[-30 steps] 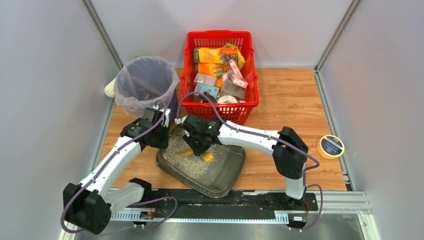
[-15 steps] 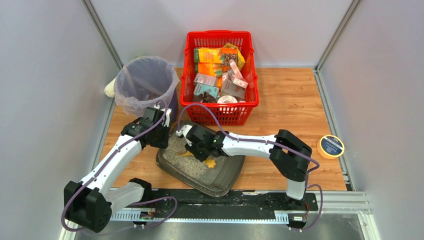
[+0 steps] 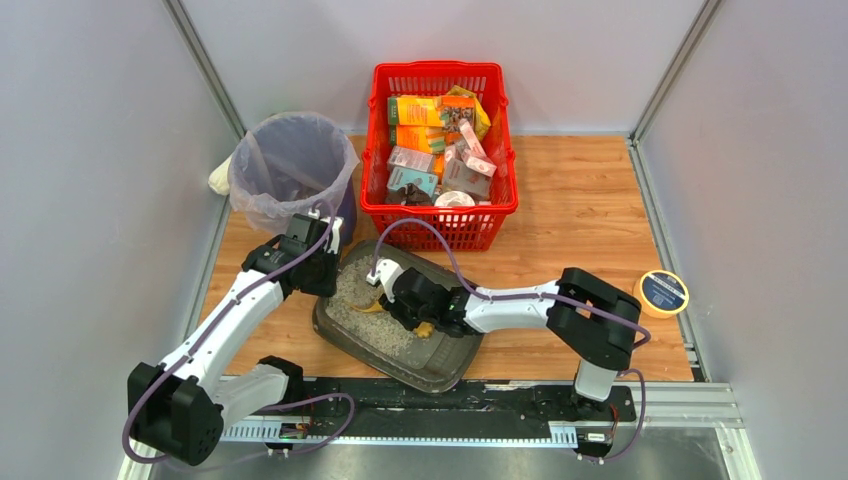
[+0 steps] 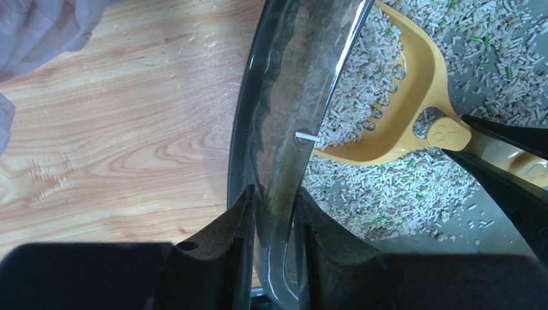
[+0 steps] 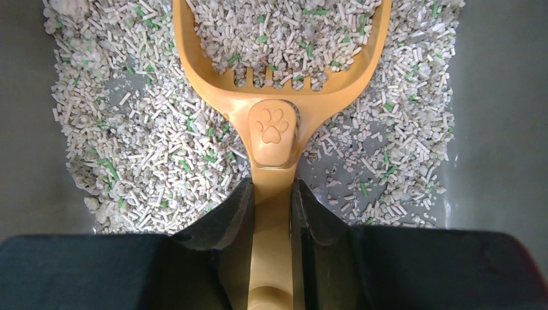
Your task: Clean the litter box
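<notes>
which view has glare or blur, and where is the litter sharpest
Left wrist: pale glare streaks run along the litter box rim, and the left gripper clamping it is dark and soft. Right wrist: evenly lit, the yellow scoop and pellets crisp. Top external: flat light, pellets too small to resolve.

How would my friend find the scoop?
Look at the dark grey litter box in front of the red basket. In its pale litter, held by the right gripper, is the scoop. It's the only yellow thing there, with a paw print on its handle.
</notes>
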`<move>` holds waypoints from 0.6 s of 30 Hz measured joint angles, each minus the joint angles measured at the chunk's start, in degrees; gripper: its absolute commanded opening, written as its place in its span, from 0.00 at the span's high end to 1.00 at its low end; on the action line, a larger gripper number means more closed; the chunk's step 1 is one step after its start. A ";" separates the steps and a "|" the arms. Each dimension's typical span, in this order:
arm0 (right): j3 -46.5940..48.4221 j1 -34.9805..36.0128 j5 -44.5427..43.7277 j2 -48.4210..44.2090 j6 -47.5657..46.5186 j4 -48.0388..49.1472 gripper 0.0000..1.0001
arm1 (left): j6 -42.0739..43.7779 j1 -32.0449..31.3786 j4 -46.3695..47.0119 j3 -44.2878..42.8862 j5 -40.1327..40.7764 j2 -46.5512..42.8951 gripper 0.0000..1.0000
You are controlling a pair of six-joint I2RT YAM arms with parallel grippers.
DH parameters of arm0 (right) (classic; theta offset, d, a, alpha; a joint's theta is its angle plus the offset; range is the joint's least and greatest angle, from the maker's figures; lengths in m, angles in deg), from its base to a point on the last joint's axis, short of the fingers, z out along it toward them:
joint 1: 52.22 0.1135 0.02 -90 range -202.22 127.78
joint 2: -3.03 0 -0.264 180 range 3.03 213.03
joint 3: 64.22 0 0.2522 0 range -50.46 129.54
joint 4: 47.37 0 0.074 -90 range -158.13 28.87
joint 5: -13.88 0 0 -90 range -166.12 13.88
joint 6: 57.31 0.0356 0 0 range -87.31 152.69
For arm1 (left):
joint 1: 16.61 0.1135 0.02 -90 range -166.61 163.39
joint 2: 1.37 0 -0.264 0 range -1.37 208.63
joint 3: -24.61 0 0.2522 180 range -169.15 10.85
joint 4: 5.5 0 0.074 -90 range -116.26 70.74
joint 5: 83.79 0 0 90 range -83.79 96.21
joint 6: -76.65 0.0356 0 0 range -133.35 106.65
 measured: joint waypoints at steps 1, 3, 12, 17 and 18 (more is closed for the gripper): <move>-0.42 0.11 -0.22 -0.17 0.07 0.76 1.00 | 0.00 0.00 -0.04 0.00 0.04 -0.04 0.77; -1.25 0.20 -0.74 -0.66 0.11 2.08 1.00 | -0.02 -0.02 -0.07 0.00 0.22 -0.11 0.72; -2.08 0.26 -1.86 -4.68 0.09 2.86 1.00 | -0.76 -0.04 0.00 0.00 1.03 -1.38 0.41; -2.62 0.26 -2.14 -5.95 0.11 2.95 1.00 | -0.81 -0.04 0.17 0.00 0.83 -5.55 0.34; -2.84 0.26 -2.14 -6.08 0.11 3.13 1.00 | -0.79 -0.04 0.20 0.02 0.81 -6.78 0.33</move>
